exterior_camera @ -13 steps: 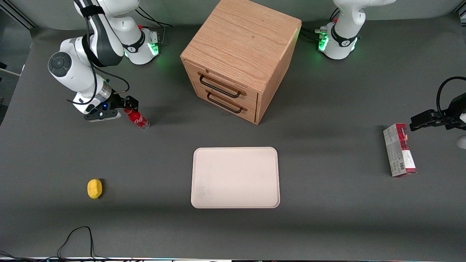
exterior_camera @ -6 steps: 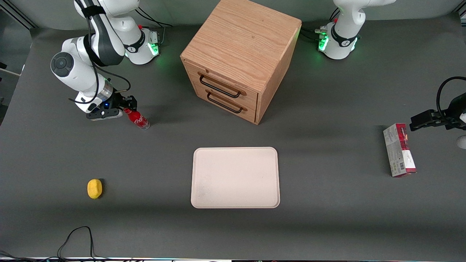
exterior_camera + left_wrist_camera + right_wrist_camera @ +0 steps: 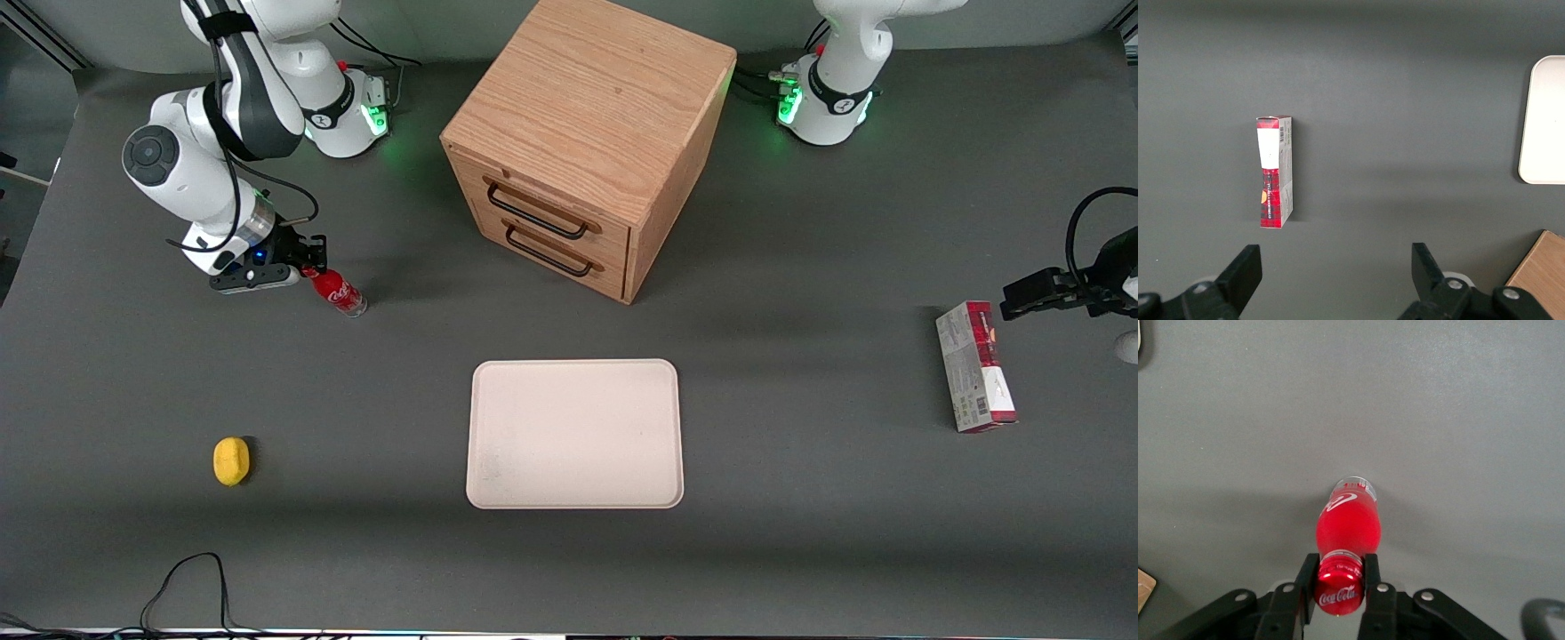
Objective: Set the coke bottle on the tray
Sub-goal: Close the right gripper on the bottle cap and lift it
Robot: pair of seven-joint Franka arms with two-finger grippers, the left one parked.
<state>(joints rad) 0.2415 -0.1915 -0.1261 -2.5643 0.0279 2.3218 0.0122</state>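
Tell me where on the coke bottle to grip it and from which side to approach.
Grip the coke bottle at its narrow neck, just under the red cap, coming straight down from above. It stands upright on the table, so the cap end faces up and the slim neck fits between the fingers. The end effector is already there, its fingers pressed on both sides of the cap.

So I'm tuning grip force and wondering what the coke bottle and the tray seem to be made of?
The coke bottle, its cap between the end effector fingers, looks like glossy clear plastic or glass: see-through base, shiny red body. The cap looks smooth, likely plastic or metal. The tray looks like matte cream plastic or melamine, with no glare and a low moulded rim.
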